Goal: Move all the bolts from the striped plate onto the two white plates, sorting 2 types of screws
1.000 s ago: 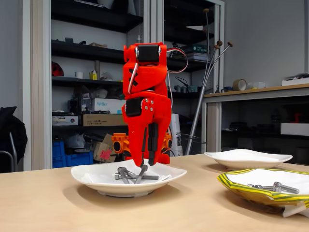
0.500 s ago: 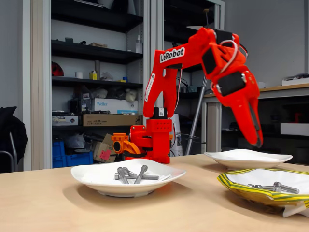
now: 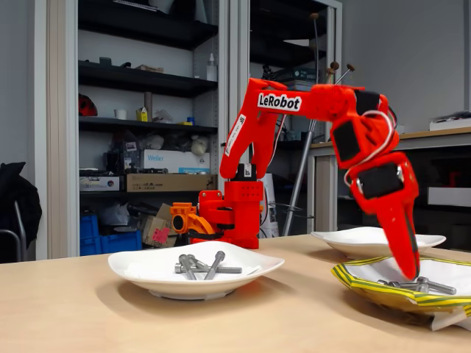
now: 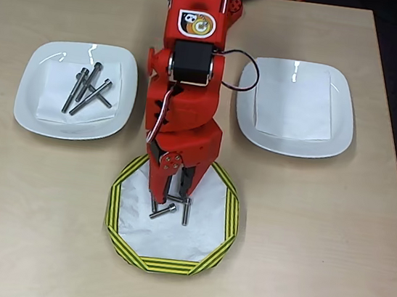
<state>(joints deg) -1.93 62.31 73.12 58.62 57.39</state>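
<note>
- The table [image 4: 305, 228] is pale wood, with three plates set in a triangle in the overhead view.
- The red arm [image 4: 187, 81] reaches from the far edge of the table toward the near side; in the fixed view [image 3: 309, 103] it bends over and points steeply down at the right.
- The left white plate [image 4: 32, 108] lies left of the arm in the overhead view and holds four long bolts [image 4: 87, 90] in a loose, crossing bunch on a white paper sheet. In the fixed view the same plate [image 3: 140, 276] sits left of centre with those bolts [image 3: 202, 266] piled in it.
- The right white plate [image 4: 340, 130] lies right of the arm in the overhead view, lined with a white sheet. In the fixed view [image 3: 434, 241] it stands farther back at the right.
- The striped plate [image 4: 118, 229] lies nearest, under the gripper, with its yellow and dark green rim around a white centre. In the fixed view [image 3: 353, 283] it sits at the right front.
- The gripper [image 4: 172, 196] hangs low over the striped plate, its tips among the bolts there; the fingers stand a little apart, with nothing held between them. In the fixed view [image 3: 409, 272] the tip is down just beside the bolts.
- About four bolts [image 4: 163, 210] lie close together on the striped plate at the fingertips; in the fixed view [image 3: 427, 284] they lie flat inside the rim.
</note>
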